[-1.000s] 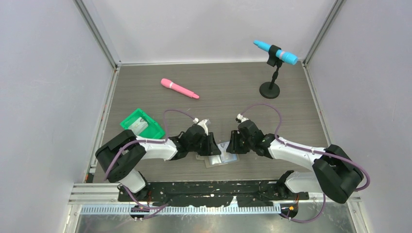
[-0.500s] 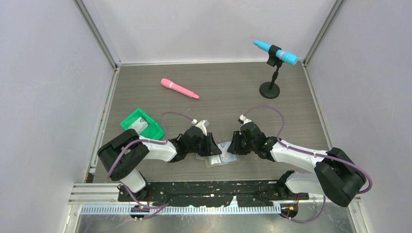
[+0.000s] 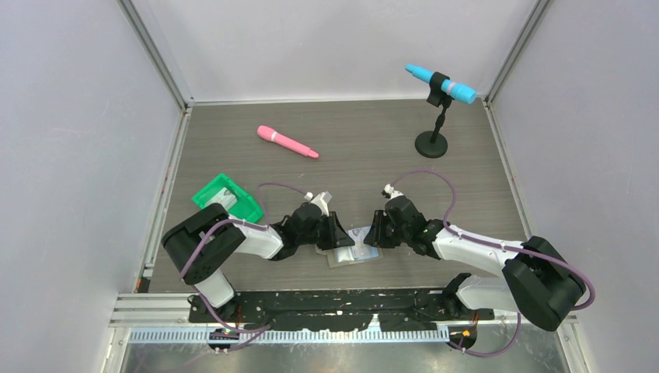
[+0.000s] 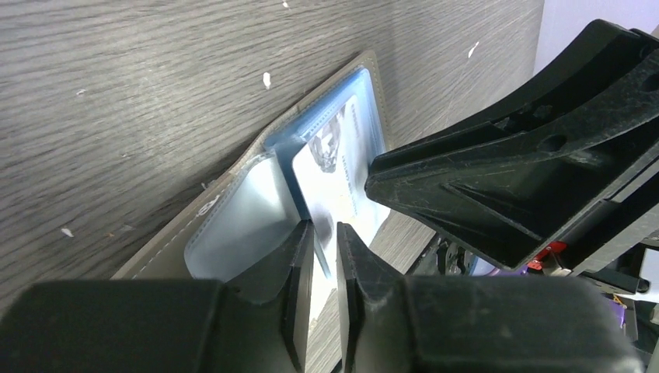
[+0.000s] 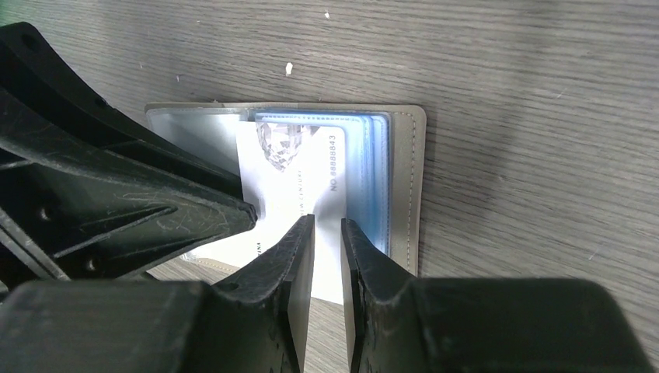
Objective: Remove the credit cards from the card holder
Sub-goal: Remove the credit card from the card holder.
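The card holder [image 3: 359,255] lies open on the table between my two grippers, its grey cover [image 5: 408,179] and pale blue pockets facing up. One whitish credit card [image 5: 299,179] with faint print sticks partway out of a pocket toward the near edge. My left gripper [image 4: 325,227] hovers low over the holder's left half with its jaws only a narrow gap apart. A blue pocket edge and the credit card [image 4: 334,179] show through that gap. My right gripper [image 5: 326,220] stands over the card's near part, its jaws also a narrow gap apart and nothing clamped between them.
A green tray [image 3: 228,200] holding something pale sits left of the arms. A pink microphone [image 3: 287,142] lies further back. A blue microphone [image 3: 440,84] is clipped in a black stand [image 3: 431,144] at the back right. Frame posts and walls enclose the table.
The jaws of both grippers have narrowed. The left arm has shifted slightly, turning its gripper a little over the holder. The holder has stayed in place.
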{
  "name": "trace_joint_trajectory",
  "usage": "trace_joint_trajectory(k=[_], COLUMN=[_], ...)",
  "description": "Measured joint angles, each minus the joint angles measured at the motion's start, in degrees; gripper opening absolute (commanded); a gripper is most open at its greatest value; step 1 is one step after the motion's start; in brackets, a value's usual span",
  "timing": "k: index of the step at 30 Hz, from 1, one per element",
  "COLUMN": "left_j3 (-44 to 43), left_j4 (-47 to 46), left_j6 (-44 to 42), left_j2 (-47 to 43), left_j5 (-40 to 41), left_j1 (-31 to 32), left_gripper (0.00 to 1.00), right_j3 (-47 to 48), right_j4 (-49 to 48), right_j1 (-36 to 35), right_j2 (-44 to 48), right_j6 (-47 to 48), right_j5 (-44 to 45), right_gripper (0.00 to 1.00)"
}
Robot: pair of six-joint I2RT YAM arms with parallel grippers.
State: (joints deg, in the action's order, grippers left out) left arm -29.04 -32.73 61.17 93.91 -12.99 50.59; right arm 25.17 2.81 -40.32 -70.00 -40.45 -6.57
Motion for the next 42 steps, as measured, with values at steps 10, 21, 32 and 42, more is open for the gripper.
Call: trace_joint_trajectory(k=[10, 21, 32, 42], left_j3=[0.8, 4.1, 7.7, 7.4], left_j4=[-2.1, -3.4, -0.9, 16.7], left_j6=[2.8, 4.9, 4.5, -0.2], left_j2=[0.4, -2.0, -9.0, -25.1], left_j5=[-1.2, -2.0, -2.4, 1.8], left_j1=[-0.9, -2.9, -5.6, -6.0], left_gripper=[0.00, 0.00, 0.00, 0.00], right_j3=[-0.1, -0.1, 0.0, 2.2], right_j4=[-0.1, -0.2, 0.1, 5.2], right_j1=[0.2, 0.6, 0.8, 1.2], right_j2=[-0.1, -0.2, -0.1, -0.1], right_j6=[-0.3, -0.5, -0.3, 1.3], right_j5=[-0.1, -0.2, -0.3, 0.1], right_gripper=[0.26, 0.27, 0.27, 0.28])
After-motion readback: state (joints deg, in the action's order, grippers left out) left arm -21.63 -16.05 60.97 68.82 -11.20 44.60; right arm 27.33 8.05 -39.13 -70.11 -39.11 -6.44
